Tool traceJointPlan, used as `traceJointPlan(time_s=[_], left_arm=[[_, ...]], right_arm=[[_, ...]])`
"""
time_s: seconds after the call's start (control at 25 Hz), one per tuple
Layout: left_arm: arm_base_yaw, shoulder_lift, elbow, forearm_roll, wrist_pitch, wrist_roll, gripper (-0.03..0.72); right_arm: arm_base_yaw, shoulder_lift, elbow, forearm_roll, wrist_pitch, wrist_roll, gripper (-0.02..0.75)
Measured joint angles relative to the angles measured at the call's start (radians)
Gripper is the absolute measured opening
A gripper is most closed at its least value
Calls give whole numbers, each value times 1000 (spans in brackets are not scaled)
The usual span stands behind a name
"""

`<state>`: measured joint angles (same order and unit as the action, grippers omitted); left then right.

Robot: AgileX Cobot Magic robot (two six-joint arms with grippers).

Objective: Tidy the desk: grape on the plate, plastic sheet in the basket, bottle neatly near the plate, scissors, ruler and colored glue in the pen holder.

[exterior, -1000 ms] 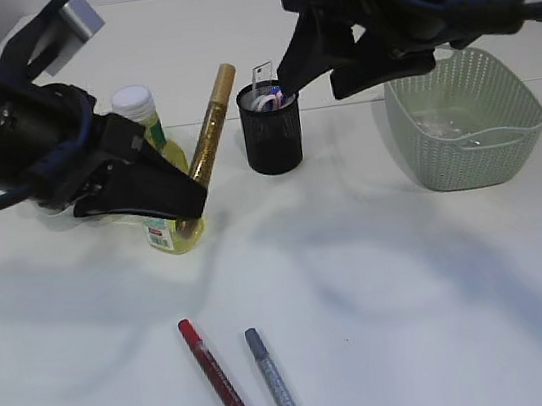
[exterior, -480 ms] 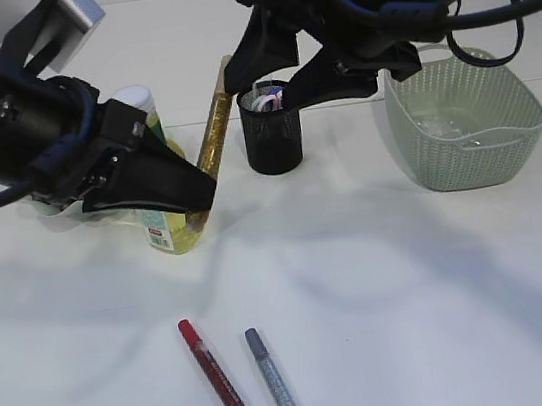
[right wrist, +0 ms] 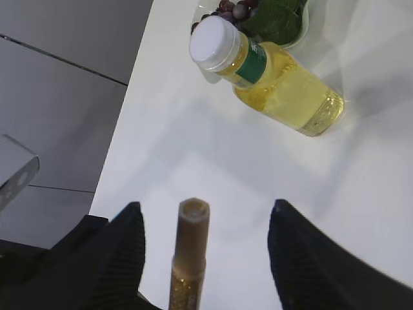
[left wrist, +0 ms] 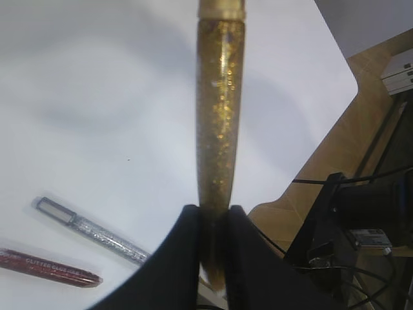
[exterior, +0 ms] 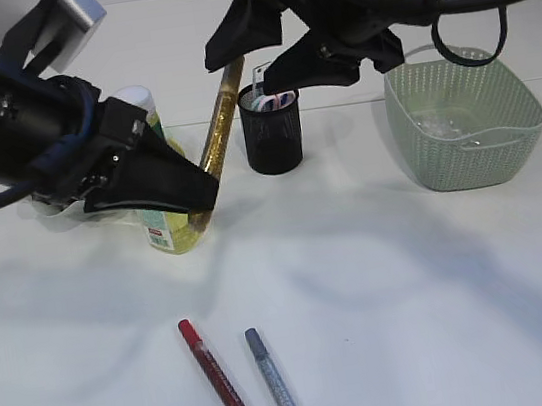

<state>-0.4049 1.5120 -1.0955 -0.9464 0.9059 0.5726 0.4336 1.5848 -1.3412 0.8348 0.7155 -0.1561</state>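
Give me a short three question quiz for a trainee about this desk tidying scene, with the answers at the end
1. True or false: the left pincer is shut on the gold glitter glue.
2. Which glue pens lie on the table? A) red and silver  B) blue and green  C) none
3. Fill in: the right pincer is ____, with the tip of the gold pen between its fingers.

Key: 1 true. 2 A. 3 open. In the right wrist view its fingers stand clear on either side of the pen's tip, not touching it, while the left pincer grips the pen's lower end. The bottle stands behind the left arm.
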Motion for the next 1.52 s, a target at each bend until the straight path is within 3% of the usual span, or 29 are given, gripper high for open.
traceJointPlan(time_s=[0.88,0.96,1.24,1.52], left_arm=[[0,0,0,-156,-14,53,63],[0,0,0,-162,-14,53,63],[0,0,0,-169,-24,54,63],[0,0,0,-169,-33,56,63]], right_arm=[[4,0,0,90,-21,-52,470],[4,0,0,96,-21,-53,440],[4,0,0,110,-14,-72,225],[4,0,0,114,12,-119,153]])
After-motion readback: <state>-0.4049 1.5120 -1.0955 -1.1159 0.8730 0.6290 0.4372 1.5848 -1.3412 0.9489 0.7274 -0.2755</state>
